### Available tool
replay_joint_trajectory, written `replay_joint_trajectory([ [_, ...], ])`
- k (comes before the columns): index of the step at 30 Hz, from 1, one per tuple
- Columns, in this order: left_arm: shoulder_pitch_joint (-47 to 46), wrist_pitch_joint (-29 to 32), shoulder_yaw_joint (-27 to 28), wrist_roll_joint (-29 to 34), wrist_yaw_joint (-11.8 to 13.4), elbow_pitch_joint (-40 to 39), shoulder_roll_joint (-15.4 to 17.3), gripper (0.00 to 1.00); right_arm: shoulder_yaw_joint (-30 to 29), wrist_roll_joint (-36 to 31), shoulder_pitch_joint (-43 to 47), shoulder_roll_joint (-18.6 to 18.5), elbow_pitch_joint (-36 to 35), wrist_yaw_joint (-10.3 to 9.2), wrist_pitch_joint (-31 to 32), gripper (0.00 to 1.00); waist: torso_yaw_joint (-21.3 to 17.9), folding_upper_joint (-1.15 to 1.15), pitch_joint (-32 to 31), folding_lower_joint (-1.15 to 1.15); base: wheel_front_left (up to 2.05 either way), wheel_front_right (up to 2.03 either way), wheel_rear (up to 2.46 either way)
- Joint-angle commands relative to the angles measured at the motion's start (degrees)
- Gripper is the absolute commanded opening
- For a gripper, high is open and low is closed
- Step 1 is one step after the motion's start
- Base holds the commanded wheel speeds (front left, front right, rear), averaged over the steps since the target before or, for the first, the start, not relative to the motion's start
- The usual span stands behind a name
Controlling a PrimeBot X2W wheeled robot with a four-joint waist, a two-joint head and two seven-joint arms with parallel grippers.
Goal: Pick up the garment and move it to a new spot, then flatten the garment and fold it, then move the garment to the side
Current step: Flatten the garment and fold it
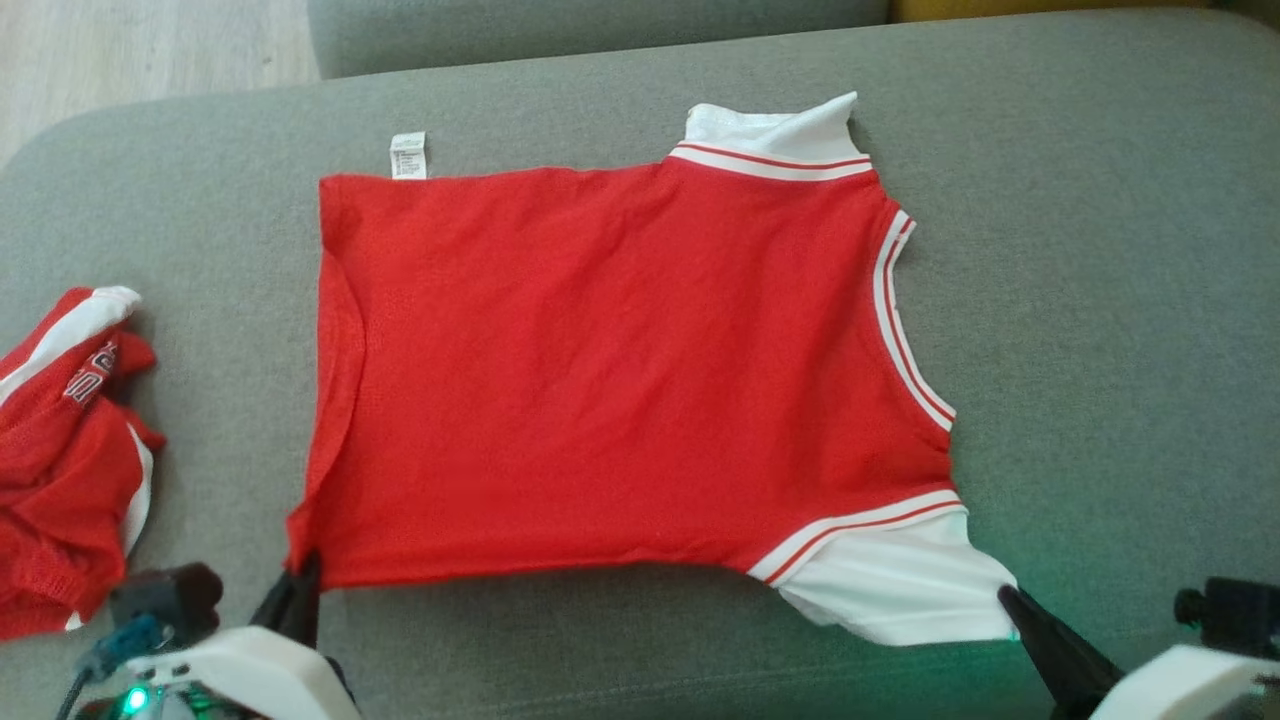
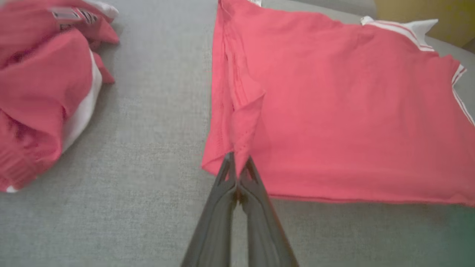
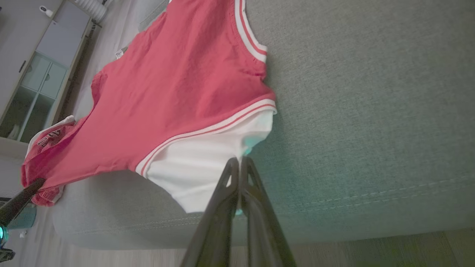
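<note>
While the red jersey point(image 1: 620, 370) lies spread nearly flat across the middle of the grey sofa seat point(image 1: 1100, 300), I have both pincers on its near edge. It lies sideways to me, hem to my left and striped neckline to my right. My left pincer point(image 1: 300, 585) is pressed shut on the near hem corner; in the left wrist view a ridge of red cloth runs straight down into the closed fingertips point(image 2: 227, 174). My right pincer point(image 1: 1010, 600) is also shut, its tips meeting the outer corner of the near white sleeve point(image 1: 900, 590), which draws to a point just where they touch. The right wrist view shows those fingertips point(image 3: 232, 174) closed at the sleeve's edge, with the seat's front seam just below.

A white care label point(image 1: 408, 155) sticks out at the far hem corner. The far sleeve peeks out beyond the striped band. Well apart on my left, a second red garment point(image 1: 60, 460) with white trim sits crumpled on the same seat.
</note>
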Motion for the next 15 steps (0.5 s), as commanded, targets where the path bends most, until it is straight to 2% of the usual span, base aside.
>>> replay_joint_trajectory([
  [1, -1.8, 1.3, 1.8, -0.7, 0.0, -2.1, 1.0, 0.0, 0.2, -0.4, -1.6, -0.7, -2.6, 0.22, 1.1, 0.0, 0.1, 0.0, 0.2, 0.0, 0.0, 0.0, 0.0],
  [7, -6.0, 10.7, 1.3, -3.5, -1.6, -0.2, 3.9, 0.0, -1.6, -0.8, -7.8, 1.3, -2.1, 0.22, 7.4, 0.0, 0.5, 0.0, 2.3, 0.0, 0.0, 0.0, 0.0],
  [15, -16.1, 20.6, 1.5, -8.7, -4.1, 4.0, 6.5, 0.0, -1.6, -2.3, -22.5, 0.1, 5.7, 0.22, 10.0, 0.0, 0.7, 0.0, 7.1, 0.0, 0.0, 0.0, 0.0],
])
